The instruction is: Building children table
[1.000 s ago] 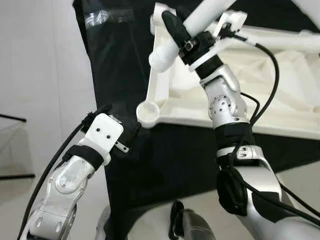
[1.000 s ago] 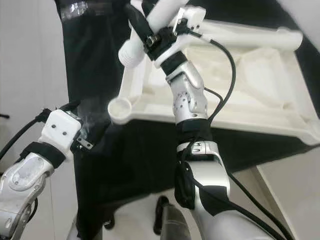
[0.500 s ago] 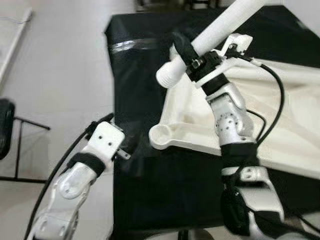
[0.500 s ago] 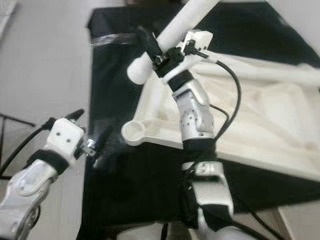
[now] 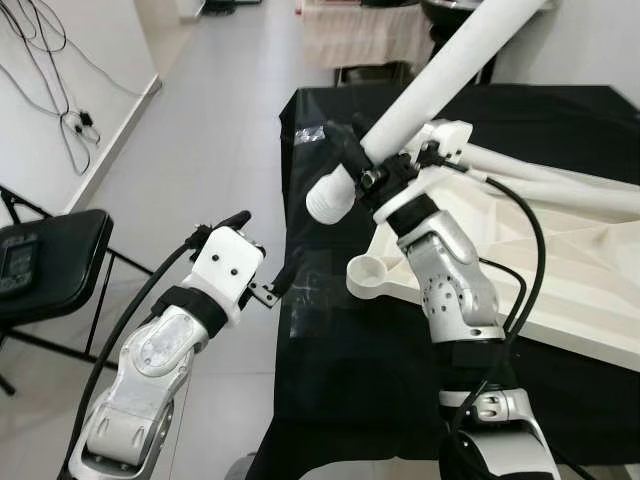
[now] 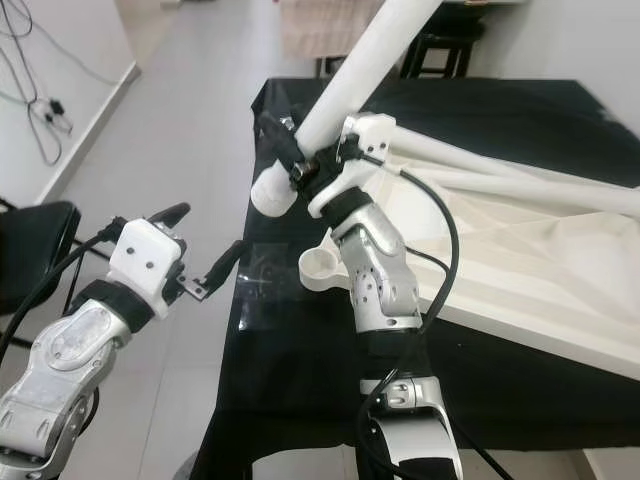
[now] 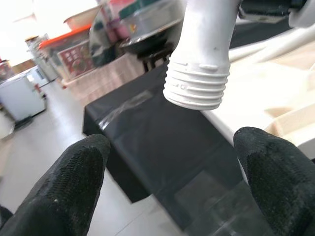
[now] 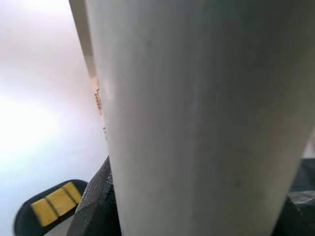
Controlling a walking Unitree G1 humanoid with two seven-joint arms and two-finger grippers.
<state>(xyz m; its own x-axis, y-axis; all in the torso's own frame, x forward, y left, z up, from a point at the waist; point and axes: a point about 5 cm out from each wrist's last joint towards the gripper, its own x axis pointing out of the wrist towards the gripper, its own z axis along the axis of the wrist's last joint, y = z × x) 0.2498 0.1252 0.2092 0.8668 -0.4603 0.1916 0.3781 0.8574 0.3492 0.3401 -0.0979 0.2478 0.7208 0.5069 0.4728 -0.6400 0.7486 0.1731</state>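
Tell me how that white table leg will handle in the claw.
The leg looks like a stiff, hollow plastic tube, so probably light. The right claw grips it near the threaded end, so the long free part may lever and swing. Its smooth round surface could slip or turn.

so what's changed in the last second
Mostly the head camera has tilted up, bringing the floor and black chair into view. The right gripper still clamps the white threaded plastic table leg over the upturned white tabletop; the left gripper stays open beside it.
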